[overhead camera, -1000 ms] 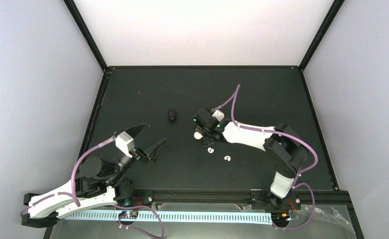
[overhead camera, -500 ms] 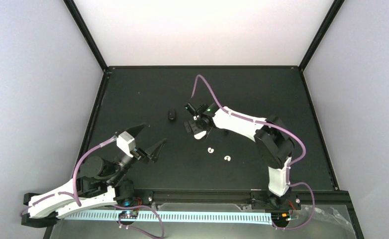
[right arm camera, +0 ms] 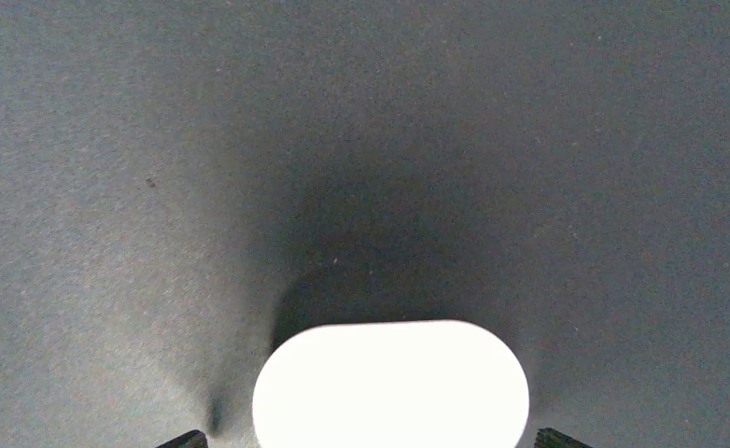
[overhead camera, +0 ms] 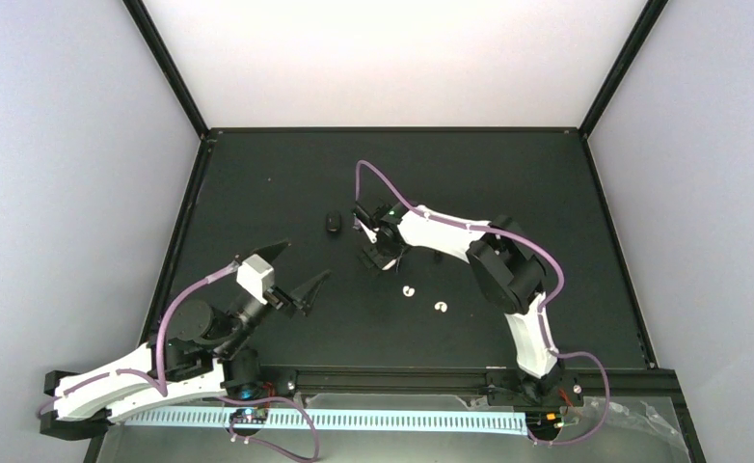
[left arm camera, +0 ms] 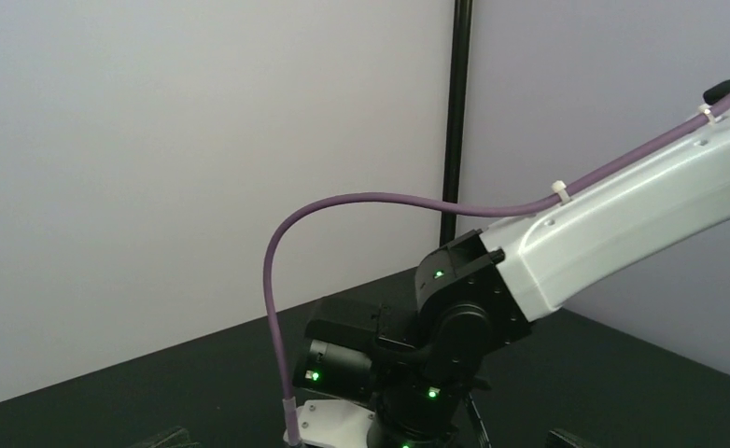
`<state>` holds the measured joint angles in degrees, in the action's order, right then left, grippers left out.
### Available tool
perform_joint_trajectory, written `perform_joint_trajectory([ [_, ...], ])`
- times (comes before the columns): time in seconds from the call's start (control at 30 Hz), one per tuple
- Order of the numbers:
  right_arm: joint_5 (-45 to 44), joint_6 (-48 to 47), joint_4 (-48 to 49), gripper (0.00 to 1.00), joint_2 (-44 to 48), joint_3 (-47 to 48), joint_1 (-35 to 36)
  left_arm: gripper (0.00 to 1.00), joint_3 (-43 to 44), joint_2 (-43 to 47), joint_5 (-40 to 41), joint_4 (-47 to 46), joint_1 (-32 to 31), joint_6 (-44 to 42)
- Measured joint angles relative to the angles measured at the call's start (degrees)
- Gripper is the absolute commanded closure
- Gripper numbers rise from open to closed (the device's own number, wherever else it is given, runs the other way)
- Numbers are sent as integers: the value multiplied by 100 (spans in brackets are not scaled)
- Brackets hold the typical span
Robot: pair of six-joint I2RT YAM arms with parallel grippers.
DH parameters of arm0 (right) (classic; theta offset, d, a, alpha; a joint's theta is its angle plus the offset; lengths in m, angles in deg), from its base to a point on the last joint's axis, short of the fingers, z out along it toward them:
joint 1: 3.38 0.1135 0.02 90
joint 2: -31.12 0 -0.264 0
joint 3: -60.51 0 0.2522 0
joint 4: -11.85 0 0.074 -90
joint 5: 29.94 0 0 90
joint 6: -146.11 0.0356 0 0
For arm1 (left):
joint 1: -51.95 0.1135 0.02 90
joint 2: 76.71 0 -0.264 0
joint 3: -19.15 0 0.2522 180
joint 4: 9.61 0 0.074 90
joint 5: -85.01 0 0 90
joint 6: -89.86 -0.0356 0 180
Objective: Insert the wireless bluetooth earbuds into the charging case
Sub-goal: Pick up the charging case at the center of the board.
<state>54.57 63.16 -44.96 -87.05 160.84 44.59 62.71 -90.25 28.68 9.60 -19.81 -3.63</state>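
Note:
The charging case (right arm camera: 391,385), a white rounded oblong with its lid shut, lies on the black mat right below my right wrist camera. My right gripper (overhead camera: 380,255) hangs over it, open. Its fingertips (right arm camera: 186,439) flank the case's two ends with a gap on each side. From above, the case is hidden under that gripper. Two white curled earbuds (overhead camera: 409,289) (overhead camera: 440,307) lie loose on the mat just near-right of it. My left gripper (overhead camera: 294,272) is open and empty at the near left, facing the right arm's wrist (left arm camera: 417,345).
A small black oval object (overhead camera: 333,223) rests on the mat just left of my right gripper. The black table (overhead camera: 547,193) has a raised rim, with enclosure walls on three sides. A purple cable (overhead camera: 378,174) loops above the right wrist.
My right wrist has swung left and farther out, now covering the white case from above, and its jaws have spread wider. The left arm has shifted slightly right.

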Motion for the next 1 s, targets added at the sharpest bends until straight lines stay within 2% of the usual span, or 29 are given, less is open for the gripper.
perform_joint_trajectory([
  [0.5, 402, -339, -221, 25, -428, 448, -177, 1, 0, -144, -15, 26, 0, -57],
  [0.6, 433, -332, -269, 30, -487, 542, -177, 1, 0, -162, -37, 31, 0, -57],
  [0.73, 431, -267, -271, 47, -505, 566, -177, 1, 0, -162, -39, 31, 0, -59],
  [0.8, 422, -157, -251, 52, -494, 557, -177, 1, 0, -162, -39, 31, 0, -61],
  [1.0, 372, 514, 50, 57, -85, -11, -199, 1, 0, -162, -24, 33, 0, -61],
])
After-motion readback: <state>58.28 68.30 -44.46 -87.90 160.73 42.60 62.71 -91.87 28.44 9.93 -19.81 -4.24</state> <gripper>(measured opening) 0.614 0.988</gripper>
